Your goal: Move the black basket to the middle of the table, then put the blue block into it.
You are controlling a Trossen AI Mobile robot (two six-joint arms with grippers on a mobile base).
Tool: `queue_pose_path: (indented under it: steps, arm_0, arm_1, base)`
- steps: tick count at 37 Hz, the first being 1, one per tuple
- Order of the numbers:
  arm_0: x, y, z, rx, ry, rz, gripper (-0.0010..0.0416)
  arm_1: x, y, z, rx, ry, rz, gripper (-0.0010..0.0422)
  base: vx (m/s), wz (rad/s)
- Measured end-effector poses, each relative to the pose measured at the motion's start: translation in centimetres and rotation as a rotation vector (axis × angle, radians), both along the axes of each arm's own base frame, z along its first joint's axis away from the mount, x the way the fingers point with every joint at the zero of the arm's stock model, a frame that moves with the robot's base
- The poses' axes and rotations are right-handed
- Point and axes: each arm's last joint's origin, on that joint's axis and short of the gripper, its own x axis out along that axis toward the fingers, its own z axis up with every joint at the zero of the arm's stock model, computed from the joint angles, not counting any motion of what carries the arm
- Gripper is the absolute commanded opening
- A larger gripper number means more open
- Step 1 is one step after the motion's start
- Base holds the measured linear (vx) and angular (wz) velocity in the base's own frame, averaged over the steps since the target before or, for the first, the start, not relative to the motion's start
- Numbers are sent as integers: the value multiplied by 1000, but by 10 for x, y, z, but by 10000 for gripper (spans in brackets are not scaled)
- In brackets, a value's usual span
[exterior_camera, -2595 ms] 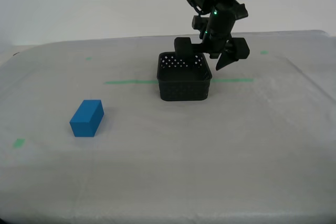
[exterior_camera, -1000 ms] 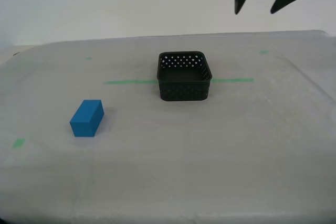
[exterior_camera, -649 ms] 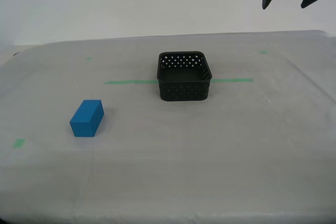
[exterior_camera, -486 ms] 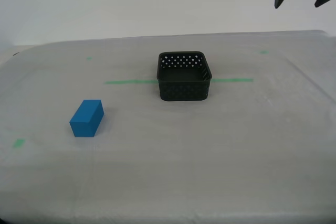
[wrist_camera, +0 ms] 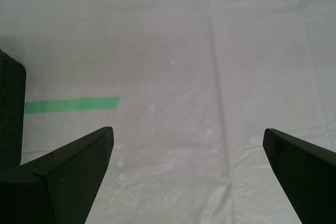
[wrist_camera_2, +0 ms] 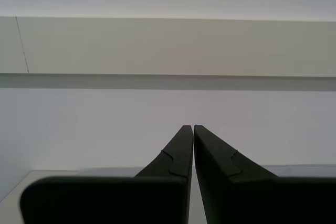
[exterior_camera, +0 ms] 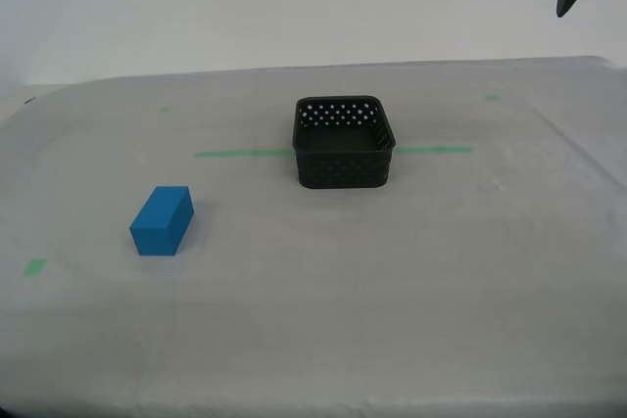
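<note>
Both grippers empty: first gripper point(wrist_camera: 186, 156) wide beside black basket point(exterior_camera: 343, 142), second gripper point(wrist_camera_2: 189, 129) pinched together.

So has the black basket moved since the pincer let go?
No. The black basket sits on the same stretch of the green tape line.

A plain white wall point(exterior_camera: 245, 17) runs behind the scene. In the second wrist view a darker horizontal band point(wrist_camera_2: 168, 81) crosses it (a ledge or shadow, hard to tell), under a paler upper panel point(wrist_camera_2: 168, 45). Light is even and soft.
</note>
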Motion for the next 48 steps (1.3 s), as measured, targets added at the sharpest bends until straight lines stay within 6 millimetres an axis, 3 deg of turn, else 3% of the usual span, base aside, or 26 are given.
queue_pose_path:
  steps: [48]
  arm_0:
    - [0, 0, 0, -4, -1, -4, 399]
  arm_1:
    - [0, 0, 0, 0, 0, 0, 0]
  base:
    - [0, 0]
